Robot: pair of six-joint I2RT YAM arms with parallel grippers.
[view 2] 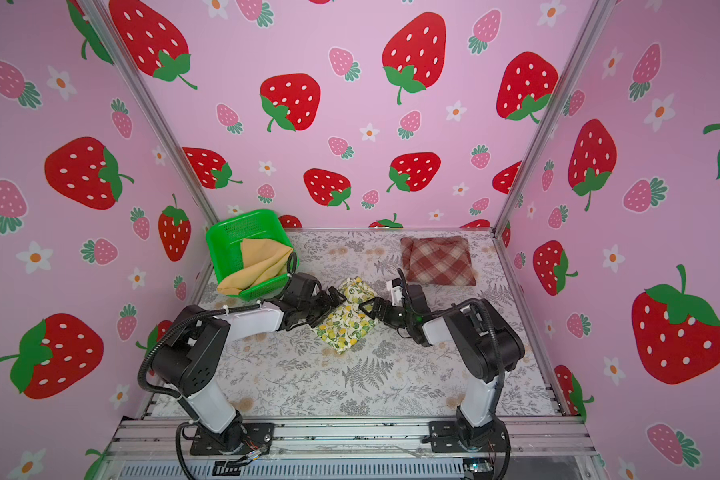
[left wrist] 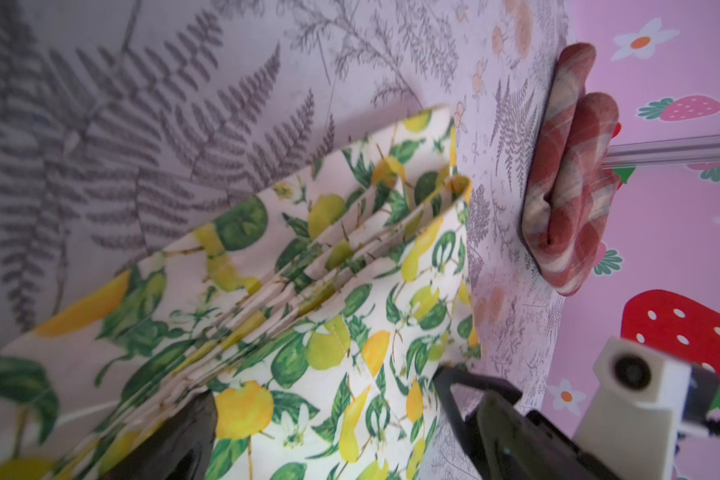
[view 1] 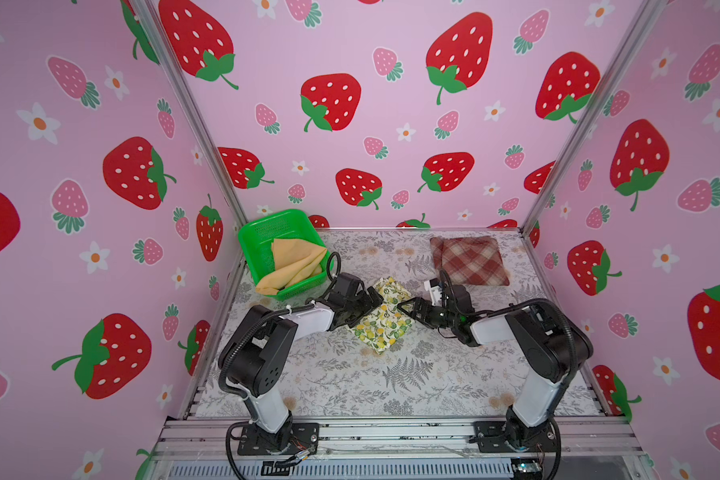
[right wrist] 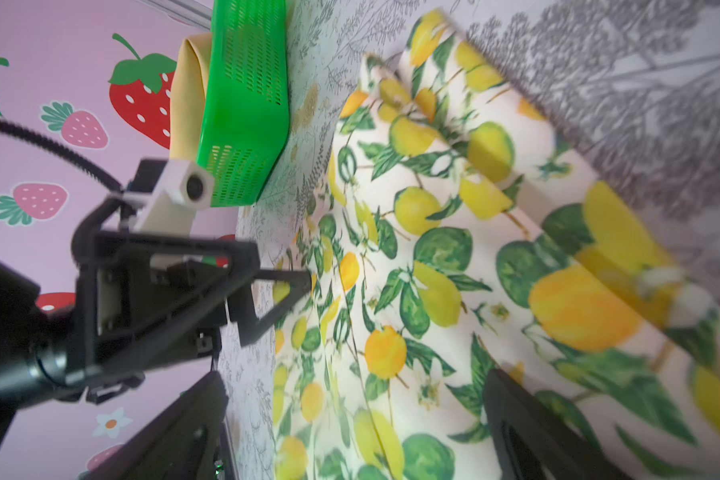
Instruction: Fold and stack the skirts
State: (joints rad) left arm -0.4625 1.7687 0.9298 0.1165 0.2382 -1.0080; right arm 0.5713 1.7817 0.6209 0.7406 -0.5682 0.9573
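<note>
The lemon-print skirt lies folded at mid-table. My left gripper is at its left edge, open, with lemon cloth between its fingers. From the right, my right gripper meets the same skirt, also open over the cloth. Neither gripper is closed on it. The plaid skirt lies folded at the back right. The mustard skirt sits crumpled in the basket, spilling over its front rim.
A green perforated basket stands at the back left corner, just behind the left wrist. Strawberry-print walls close in the table on three sides. Fern-print cloth covers the table, bare in front of the lemon skirt.
</note>
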